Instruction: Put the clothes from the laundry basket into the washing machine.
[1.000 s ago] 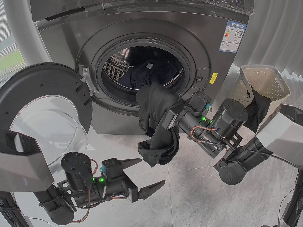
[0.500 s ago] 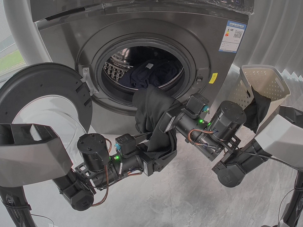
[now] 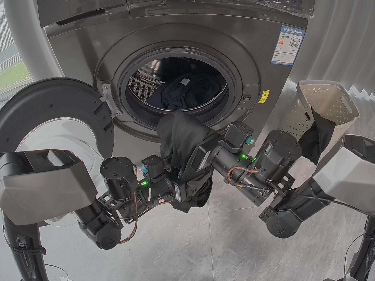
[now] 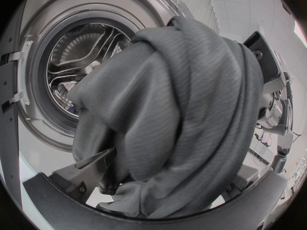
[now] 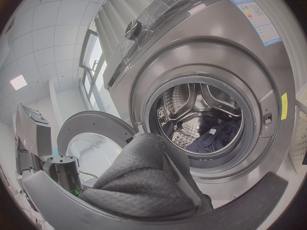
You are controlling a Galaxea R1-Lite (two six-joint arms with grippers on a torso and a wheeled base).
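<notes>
The floor [image 3: 234, 246] is laid with large, pale grey tiles with faint marble-like veining, glossy enough to catch soft reflections, and thin dark joints run between them. On the right a light, pleated curtain [image 3: 343, 32] hangs in even vertical folds down to the floor. At the far left a window [image 3: 8, 71] gives onto a strip of green ground outside. In the right wrist view the ceiling [image 5: 41, 26] is a grid of square white panels, with one square light panel [image 5: 18, 81] glowing in it. Daylight comes through the tall dark-framed window, and the wall [image 5: 68, 101] below it is plain white.
</notes>
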